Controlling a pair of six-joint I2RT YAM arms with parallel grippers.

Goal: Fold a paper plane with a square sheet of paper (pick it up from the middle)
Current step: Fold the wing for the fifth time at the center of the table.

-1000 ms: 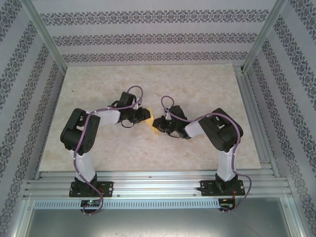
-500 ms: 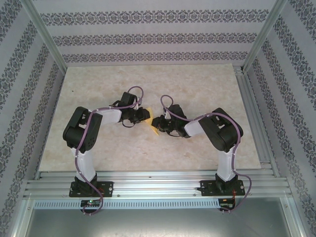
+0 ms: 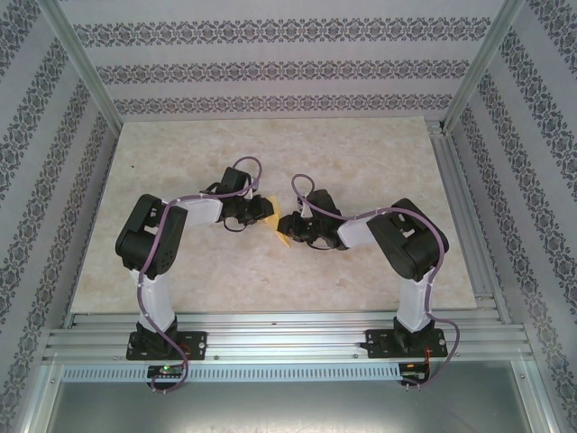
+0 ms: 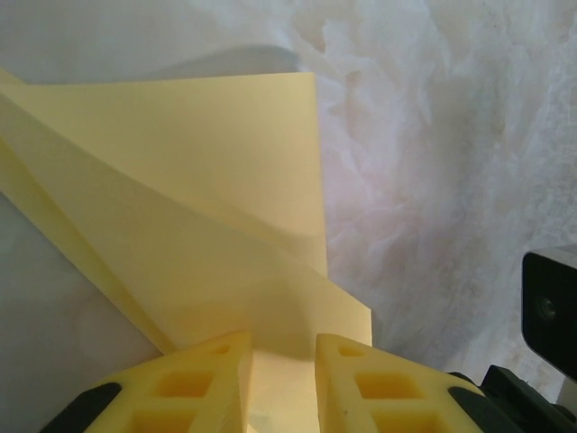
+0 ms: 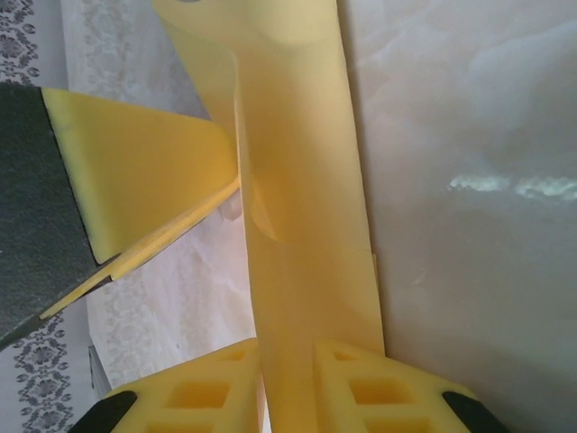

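Note:
The yellow-orange square sheet of paper (image 3: 286, 228) sits at the table's middle between both grippers, folded into layers with diagonal creases (image 4: 198, 180). My left gripper (image 3: 270, 215) is at its left edge. In the left wrist view the left gripper (image 4: 282, 341) has its jaws a narrow gap apart, with paper lying in and under that gap. My right gripper (image 3: 295, 232) meets the sheet from the right. A long band of paper (image 5: 297, 135) runs through the slim gap of the right gripper (image 5: 287, 347) and laps over the right finger. The left gripper's finger (image 5: 135, 171) shows close beside that band.
The pale marble-patterned table top (image 3: 270, 144) stretches around the arms. Aluminium rails (image 3: 288, 338) run along its near edge and right side. Patterned walls enclose the back and sides. Both arms bend inward, wrists nearly touching at the centre.
The right gripper's jaws have parted a little around the paper. The left arm has edged slightly right. The paper stays in the same spot.

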